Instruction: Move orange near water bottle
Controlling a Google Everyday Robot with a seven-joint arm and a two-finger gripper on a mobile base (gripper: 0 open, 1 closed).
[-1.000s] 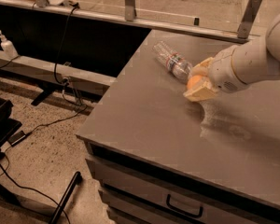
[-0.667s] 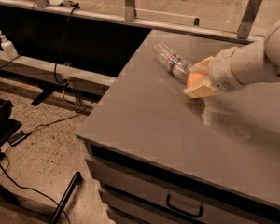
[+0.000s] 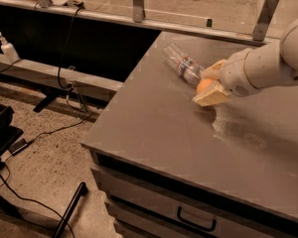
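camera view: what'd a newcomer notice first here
The white arm comes in from the right, its gripper low over the grey table with jaws opening around the orange. Right beside it, up and to the left, a clear bottle lies on its side.

Dim, warm indoor light, strongest from the far side, beyond the rail. The desk point(image 3: 154, 133) has a dull sheen, with a mottled pale glare patch just below and to the right of the tool point(image 3: 208, 83). The tool is at the desk's far middle, letting go of the orange point(image 3: 203, 86), with a soft shadow beneath it. Small glints show on the water bottle point(image 3: 183, 66). The white arm point(image 3: 268, 63) is muted, its detail visible. The drawer fronts and the left bench are dim but still readable.
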